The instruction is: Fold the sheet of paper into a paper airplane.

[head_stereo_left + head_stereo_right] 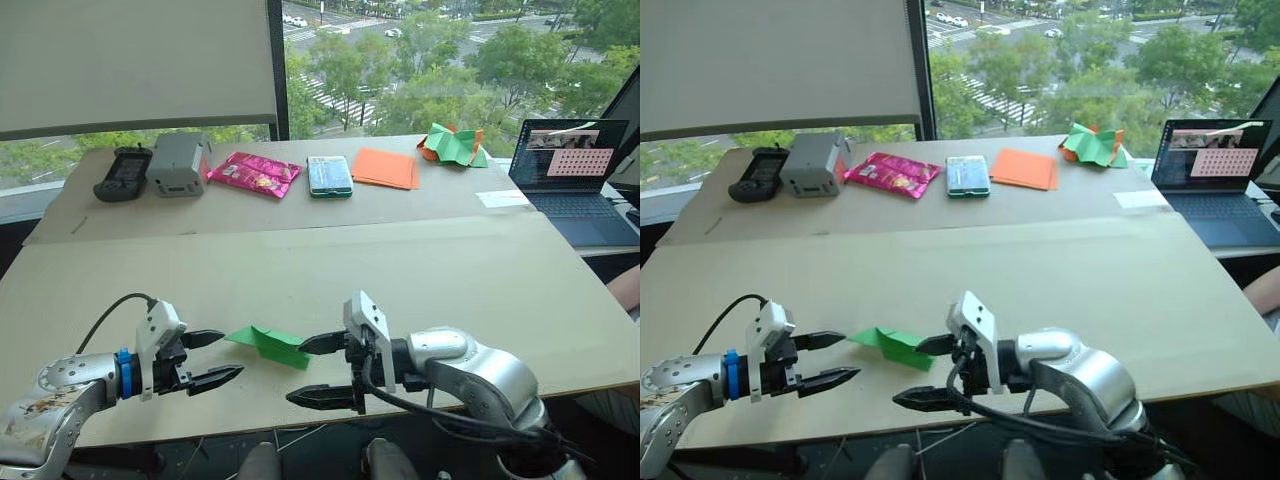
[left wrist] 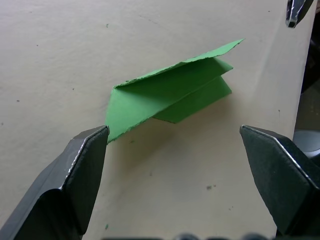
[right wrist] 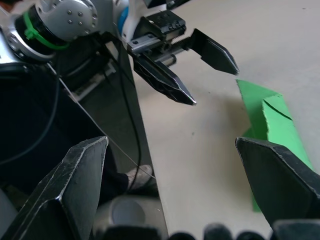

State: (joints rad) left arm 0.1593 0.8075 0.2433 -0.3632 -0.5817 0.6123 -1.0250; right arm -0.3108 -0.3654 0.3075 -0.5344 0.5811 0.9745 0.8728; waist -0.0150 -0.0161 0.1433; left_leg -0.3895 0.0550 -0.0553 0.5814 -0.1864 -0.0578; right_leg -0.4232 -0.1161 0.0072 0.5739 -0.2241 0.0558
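Note:
The sheet of paper (image 1: 268, 344) is bright green and folded into a narrow pointed wedge. It lies on the beige table (image 1: 420, 280) near the front edge, between my two grippers. My left gripper (image 1: 212, 358) stands open just left of its pointed end, one fingertip beside the tip, which the left wrist view shows with the folded paper (image 2: 170, 95) lying loose ahead. My right gripper (image 1: 322, 371) is open at the wedge's right end, its upper finger close to the paper (image 3: 272, 125). Neither gripper holds anything.
Along the back of the table lie a black controller (image 1: 123, 173), a grey box (image 1: 178, 162), a pink packet (image 1: 253, 174), a green-edged box (image 1: 329, 176), flat orange sheets (image 1: 386, 167) and a crumpled green-and-orange paper heap (image 1: 452, 144). An open laptop (image 1: 580, 190) stands at the right.

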